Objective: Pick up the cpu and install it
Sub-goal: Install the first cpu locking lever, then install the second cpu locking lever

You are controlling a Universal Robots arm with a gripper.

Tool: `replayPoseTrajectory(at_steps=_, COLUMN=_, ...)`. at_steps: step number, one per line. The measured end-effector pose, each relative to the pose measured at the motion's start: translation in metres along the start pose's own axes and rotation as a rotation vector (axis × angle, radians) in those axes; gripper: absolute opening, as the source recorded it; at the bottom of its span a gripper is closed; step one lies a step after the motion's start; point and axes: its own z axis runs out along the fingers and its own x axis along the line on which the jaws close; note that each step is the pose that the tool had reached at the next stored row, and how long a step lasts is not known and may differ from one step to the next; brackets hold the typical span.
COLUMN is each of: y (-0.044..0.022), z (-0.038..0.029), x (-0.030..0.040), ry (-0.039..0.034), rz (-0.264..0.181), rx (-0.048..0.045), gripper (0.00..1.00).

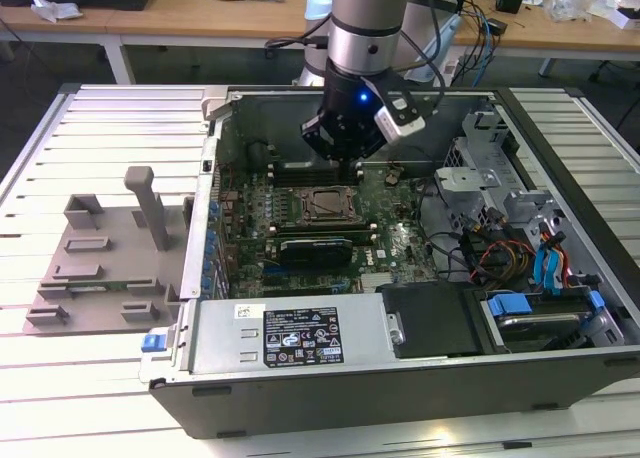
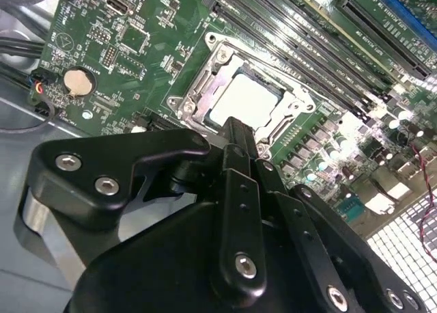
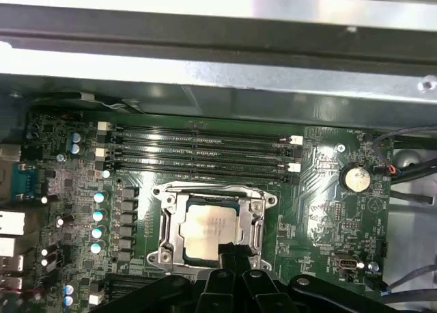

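one arm reaches down into the open computer case (image 1: 560, 178) at the centre of the exterior view, its gripper (image 2: 235, 139) hovering just above the motherboard (image 3: 321, 190). the cpu (image 3: 208, 232) lies flat inside the socket frame (image 3: 167, 221), lower centre of the first wrist view. the fingers look pressed together with nothing between them.

In both wrist views the black end effector (image 2: 235, 132) covers one edge of the pale silver square cpu (image 3: 208, 232); its fingertips are hidden.
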Motion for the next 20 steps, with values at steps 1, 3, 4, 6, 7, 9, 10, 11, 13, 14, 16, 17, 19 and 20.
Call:
replayPoseTrajectory(at_steps=1, y=0.0, z=0.0, x=0.0, ry=-0.0002, rz=0.0, rx=-0.0003, gripper=0.11)
replayPoseTrajectory(at_steps=3, y=0.0, z=-0.0002, x=0.0, ry=0.0, rz=0.0, rx=-0.0001, gripper=0.11)
replayPoseTrajectory(at_steps=4, y=0.0, z=-0.0002, x=0.0, ry=-0.0001, rz=0.0, rx=-0.0001, gripper=0.11)
replayPoseTrajectory(at_steps=6, y=0.0, z=-0.0004, x=0.0, ry=0.0, rz=0.0, rx=-0.0001, gripper=0.11)
replayPoseTrajectory(at_steps=7, y=0.0, z=-0.0005, x=0.0, ry=0.0, rz=0.0, rx=-0.0001, gripper=0.11)
replayPoseTrajectory(at_steps=9, y=0.0, z=-0.0006, x=0.0, ry=-0.0001, rz=0.0, rx=0.0, gripper=0.11)
replayPoseTrajectory(at_steps=10, y=0.0, z=-0.0006, x=0.0, ry=0.0, rz=0.0, rx=-0.0001, gripper=0.11)
replayPoseTrajectory(at_steps=11, y=0.0, z=-0.0007, x=0.0, ry=-0.0001, rz=0.0, rx=0.0, gripper=0.11)
replayPoseTrajectory(at_steps=13, y=0.0, z=-0.0007, x=0.0, ry=0.0, rz=0.0, rx=-0.0001, gripper=0.11)
replayPoseTrajectory(at_steps=14, y=0.0, z=-0.0008, x=0.0, ry=0.0, rz=0.0, rx=-0.0001, gripper=0.11)
replayPoseTrajectory(at_steps=16, y=-0.0018, z=-0.0008, x=0.0001, ry=0.0, rz=0.0, rx=0.0, gripper=0.11)
replayPoseTrajectory(at_steps=17, y=-0.0073, z=-0.0008, x=0.0006, ry=0.0, rz=0.0, rx=0.0001, gripper=0.11)
replayPoseTrajectory(at_steps=19, y=-0.0151, z=-0.0008, x=0.0012, ry=0.0, rz=0.0, rx=-0.0001, gripper=0.11)
replayPoseTrajectory(at_steps=20, y=-0.0171, z=-0.0008, x=0.0014, ry=0.0, rz=0.0, rx=0.0, gripper=0.11)
